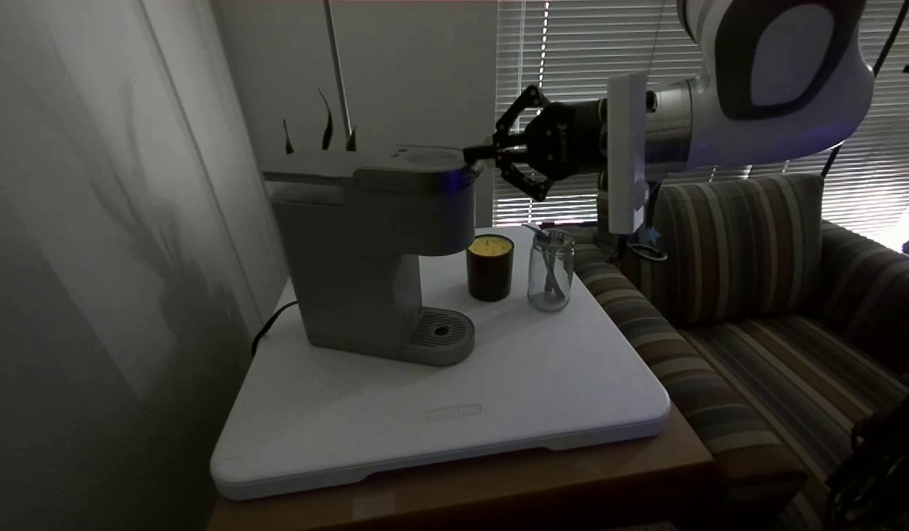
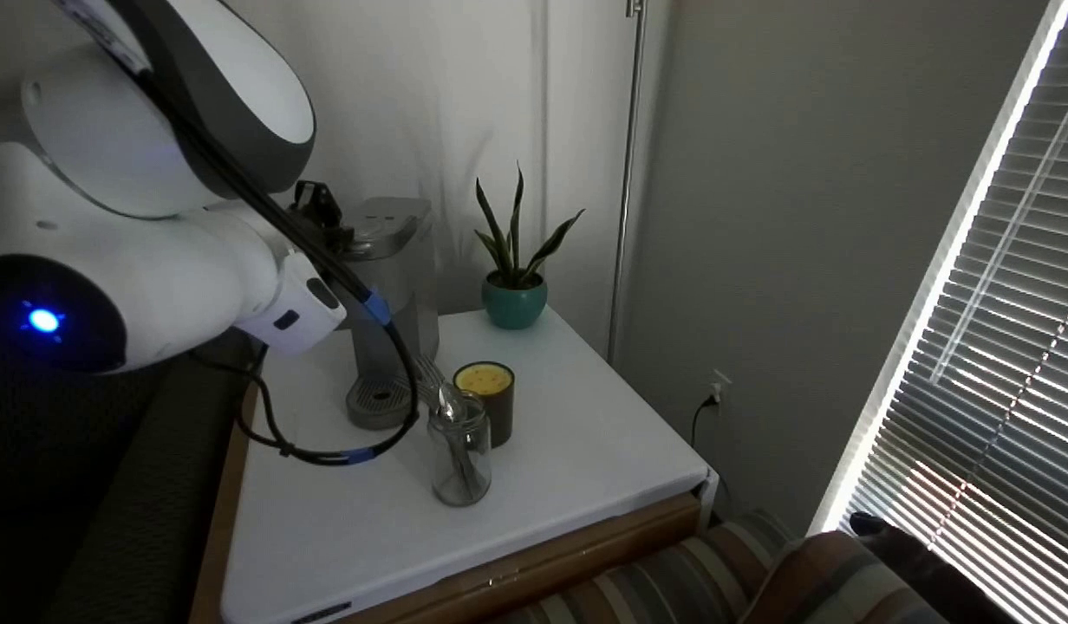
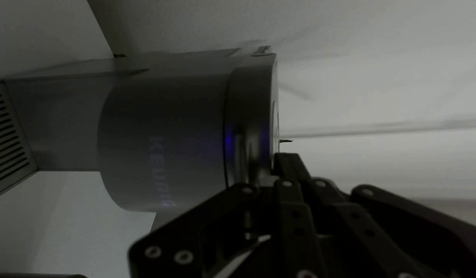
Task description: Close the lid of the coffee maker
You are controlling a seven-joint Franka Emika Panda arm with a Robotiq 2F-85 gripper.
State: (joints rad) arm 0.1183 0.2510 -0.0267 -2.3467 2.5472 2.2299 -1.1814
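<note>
Lid (image 1: pixel 410 178) down, lettering (image 3: pixel 161 173) in wrist view only

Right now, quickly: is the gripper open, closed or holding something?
Gripper: closed, nothing visible in its grasp, at the front edge of the lid.

Rounded white Panda arm (image 2: pixel 183 290) with charcoal panels (image 1: pixel 736 74), blue light (image 2: pixel 43 321) and blue-banded black cables (image 2: pixel 274 211); black Robotiq gripper (image 1: pixel 478 153) with silver screws (image 3: pixel 183 257).
</note>
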